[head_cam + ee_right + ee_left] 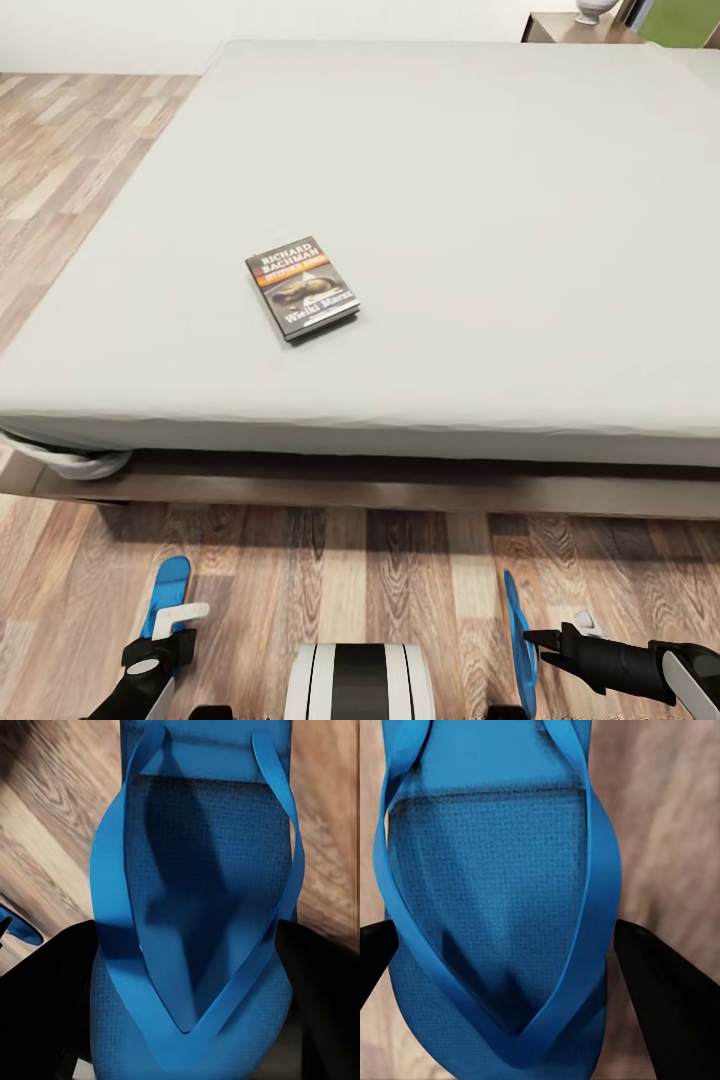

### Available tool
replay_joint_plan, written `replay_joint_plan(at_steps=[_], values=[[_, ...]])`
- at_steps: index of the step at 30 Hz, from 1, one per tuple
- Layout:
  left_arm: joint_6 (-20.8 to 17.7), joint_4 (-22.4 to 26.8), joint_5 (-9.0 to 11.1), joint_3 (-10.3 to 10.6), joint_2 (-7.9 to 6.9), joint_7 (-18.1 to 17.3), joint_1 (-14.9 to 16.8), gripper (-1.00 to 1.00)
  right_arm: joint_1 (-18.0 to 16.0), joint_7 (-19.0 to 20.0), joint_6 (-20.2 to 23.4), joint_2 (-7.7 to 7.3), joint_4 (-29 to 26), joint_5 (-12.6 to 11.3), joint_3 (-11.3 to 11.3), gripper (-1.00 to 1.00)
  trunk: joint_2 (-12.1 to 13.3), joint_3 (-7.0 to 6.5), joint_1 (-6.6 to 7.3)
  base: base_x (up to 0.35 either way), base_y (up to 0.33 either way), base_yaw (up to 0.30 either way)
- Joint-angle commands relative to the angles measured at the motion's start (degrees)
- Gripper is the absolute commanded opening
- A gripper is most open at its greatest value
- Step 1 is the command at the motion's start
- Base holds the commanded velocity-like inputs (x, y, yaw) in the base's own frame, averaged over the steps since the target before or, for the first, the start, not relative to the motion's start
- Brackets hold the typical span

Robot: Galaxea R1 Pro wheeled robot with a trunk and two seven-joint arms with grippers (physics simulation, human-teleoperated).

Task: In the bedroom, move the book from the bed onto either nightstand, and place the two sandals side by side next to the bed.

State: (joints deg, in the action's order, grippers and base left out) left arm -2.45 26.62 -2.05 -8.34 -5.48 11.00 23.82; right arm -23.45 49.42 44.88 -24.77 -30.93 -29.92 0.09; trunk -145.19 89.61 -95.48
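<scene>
We count 1 book on the bed. 2 sandals: left pincer grasps one sandal, right pincer grasps the other sandal.

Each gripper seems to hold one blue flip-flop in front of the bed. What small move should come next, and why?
Probably lower both arms to the floor. The left gripper and right gripper each straddle a blue flip-flop above the wood-plank floor beside the bed, and the right one looks tilted on edge. The book can wait.
</scene>
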Motion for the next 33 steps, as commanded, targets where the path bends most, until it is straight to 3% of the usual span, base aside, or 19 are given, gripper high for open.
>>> replay_joint_plan(at_steps=[1, 20, 21, 33], values=[[-0.22, 0.10, -0.24, -0.09, -0.01, 0.07, 0.00, -1.00, -0.02, 0.06, 0.30, -0.02, -0.01, -0.23, 0.00, -1.00, -0.03, 0.26, -0.01, 0.000, 0.000, 0.000], [0.07, 0.10, -0.24, -0.09, 0.03, 0.03, 0.00, -1.00, -0.02, 0.06, 0.30, -0.02, -0.01, -0.23, 0.00, -1.00, -0.04, 0.48, -0.04, 0.000, 0.000, 0.000], [0.07, 0.10, -0.24, -0.09, 0.03, 0.04, 0.00, 1.00, -0.02, 0.06, 0.30, -0.02, -0.01, -0.23, 0.00, -1.00, -0.04, 0.48, -0.04, 0.000, 0.000, 0.000], [0.07, 0.10, -0.24, -0.09, 0.03, 0.07, 0.00, 1.00, -0.02, 0.06, 0.30, -0.03, -0.01, -0.23, 0.00, -1.00, -0.04, 0.48, -0.04, 0.000, 0.000, 0.000]])
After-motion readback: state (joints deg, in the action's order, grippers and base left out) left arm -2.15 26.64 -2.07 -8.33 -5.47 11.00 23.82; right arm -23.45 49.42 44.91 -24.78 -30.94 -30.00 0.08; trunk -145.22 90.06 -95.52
